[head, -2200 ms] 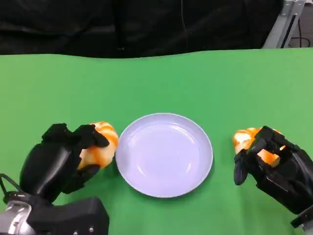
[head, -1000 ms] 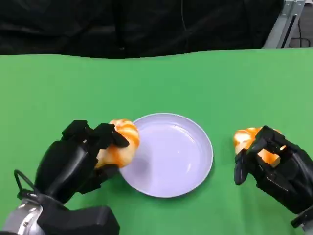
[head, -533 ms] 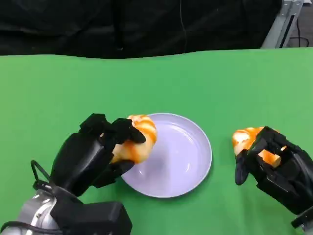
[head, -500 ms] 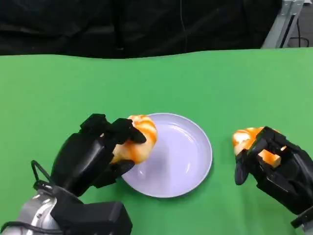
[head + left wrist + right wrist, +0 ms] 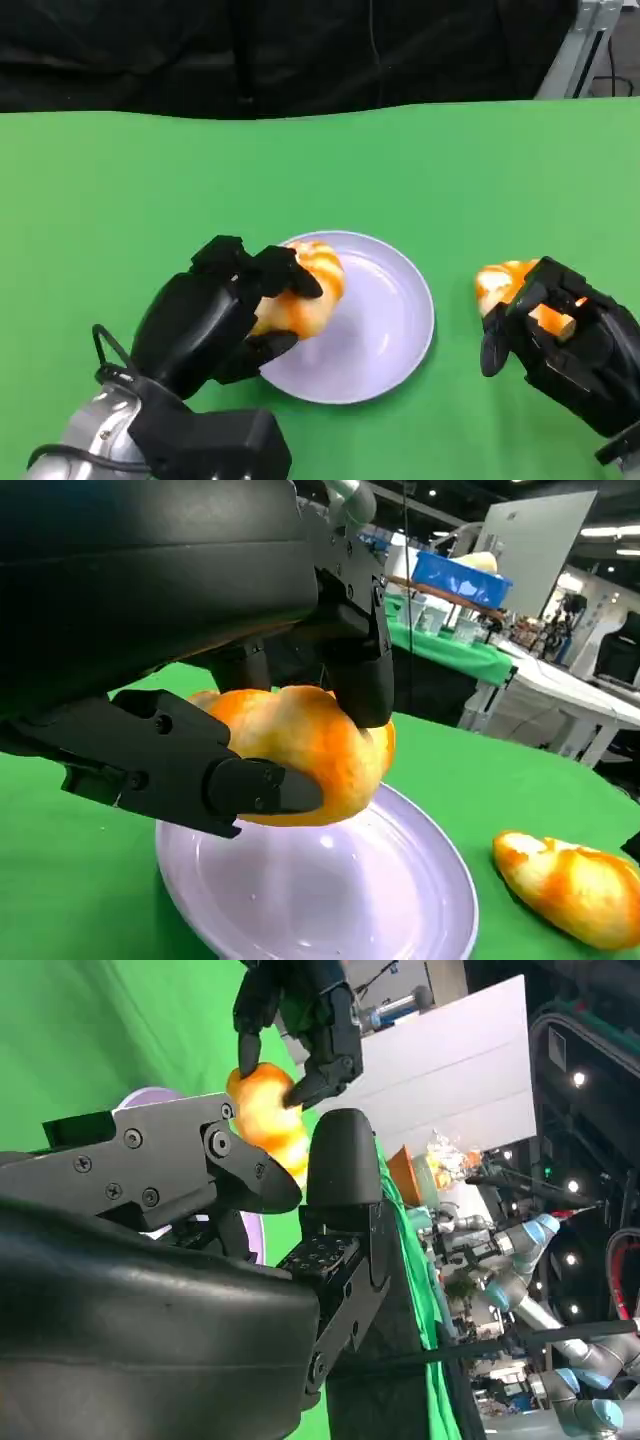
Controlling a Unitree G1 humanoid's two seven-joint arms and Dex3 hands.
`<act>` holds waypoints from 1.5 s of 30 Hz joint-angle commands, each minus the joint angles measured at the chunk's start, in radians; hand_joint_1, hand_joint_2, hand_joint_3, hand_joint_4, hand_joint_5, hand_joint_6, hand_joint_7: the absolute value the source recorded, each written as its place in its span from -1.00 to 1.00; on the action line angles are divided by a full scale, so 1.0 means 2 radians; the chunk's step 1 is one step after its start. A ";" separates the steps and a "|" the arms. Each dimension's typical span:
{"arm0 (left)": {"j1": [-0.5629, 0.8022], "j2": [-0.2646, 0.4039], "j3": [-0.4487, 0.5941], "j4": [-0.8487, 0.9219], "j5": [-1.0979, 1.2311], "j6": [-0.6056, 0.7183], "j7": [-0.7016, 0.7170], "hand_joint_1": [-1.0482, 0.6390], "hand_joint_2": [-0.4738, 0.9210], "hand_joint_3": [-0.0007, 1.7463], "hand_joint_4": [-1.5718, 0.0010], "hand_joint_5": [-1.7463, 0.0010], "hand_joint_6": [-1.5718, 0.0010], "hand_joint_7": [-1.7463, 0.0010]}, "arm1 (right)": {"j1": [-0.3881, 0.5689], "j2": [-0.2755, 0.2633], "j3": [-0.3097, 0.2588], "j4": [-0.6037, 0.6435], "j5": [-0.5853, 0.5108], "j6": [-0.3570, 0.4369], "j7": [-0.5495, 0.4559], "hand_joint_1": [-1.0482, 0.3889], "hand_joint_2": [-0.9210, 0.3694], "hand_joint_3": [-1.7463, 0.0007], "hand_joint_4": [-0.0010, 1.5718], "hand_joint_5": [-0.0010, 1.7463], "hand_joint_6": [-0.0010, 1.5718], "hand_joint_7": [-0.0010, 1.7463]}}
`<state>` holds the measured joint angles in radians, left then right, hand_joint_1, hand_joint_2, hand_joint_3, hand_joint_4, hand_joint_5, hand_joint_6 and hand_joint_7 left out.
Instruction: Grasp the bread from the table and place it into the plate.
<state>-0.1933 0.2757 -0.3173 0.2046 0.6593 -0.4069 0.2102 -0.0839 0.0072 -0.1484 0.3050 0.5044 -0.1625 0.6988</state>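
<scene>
Black robot hand [image 5: 215,320] on silver forearm [image 5: 95,440].

A bright green table [image 5: 320,170] is seen beneath a pale lilac plate [image 5: 385,330]. Pale yellow bread [image 5: 305,295] streaked with orange is held in a black left hand [image 5: 215,320]. A second piece of bread [image 5: 500,285], orange and cream, is partly covered by the black right hand [image 5: 560,345]. A black backdrop [image 5: 250,50] is seen behind the table.
</scene>
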 commanded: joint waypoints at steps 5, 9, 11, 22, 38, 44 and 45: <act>-0.014 -0.003 -0.005 0.011 0.000 -0.003 -0.001 0.17 1.00 -0.60 0.57 -0.71 0.45 -0.43 | -0.002 -0.003 -0.003 -0.001 0.000 -0.002 -0.002 0.41 -1.00 0.14 -0.10 1.00 -0.20 0.65; -0.017 -0.005 -0.008 0.017 -0.002 -0.006 -0.003 0.19 1.00 -0.61 0.57 -0.72 0.45 -0.42 | 0.000 -0.004 -0.002 -0.006 -0.002 0.001 -0.006 0.42 -1.00 0.14 -0.10 1.00 -0.19 0.65; -0.018 -0.007 -0.011 0.020 -0.003 -0.007 -0.005 0.21 1.00 -0.62 0.57 -0.70 0.44 -0.39 | 0.001 -0.003 -0.001 -0.010 -0.002 0.003 -0.008 0.42 -1.00 0.14 -0.10 1.00 -0.18 0.65; -0.025 -0.008 -0.021 0.033 -0.003 -0.019 -0.005 0.12 1.00 -0.72 0.39 -0.19 0.17 0.27 | 0.001 -0.002 -0.002 -0.007 -0.003 -0.004 -0.004 0.39 -0.97 0.15 -0.11 1.00 -0.19 0.66; -0.021 -0.007 -0.020 0.038 0.002 -0.028 -0.002 -0.21 1.00 -0.79 0.17 0.98 0.22 1.00 | 0.000 -0.002 -0.003 -0.006 -0.002 -0.004 -0.005 0.40 -0.95 0.12 -0.10 1.00 -0.19 0.66; -0.018 -0.007 -0.018 0.033 -0.002 -0.022 -0.008 -0.37 1.00 -0.72 0.19 1.00 0.26 1.00 | 0.000 -0.002 -0.003 -0.007 -0.001 -0.003 -0.004 0.39 -0.95 0.11 -0.11 1.00 -0.20 0.66; -0.018 -0.007 -0.018 0.033 -0.003 -0.022 -0.008 -0.38 1.00 -0.71 0.19 1.00 0.26 1.00 | 0.000 -0.001 -0.003 -0.007 -0.001 -0.003 -0.005 0.39 -0.95 0.11 -0.11 1.00 -0.20 0.66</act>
<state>-0.2322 0.2491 -0.3589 0.2836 0.6608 -0.4562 0.2044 -0.0838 0.0078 -0.1461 0.2943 0.4971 -0.1629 0.6915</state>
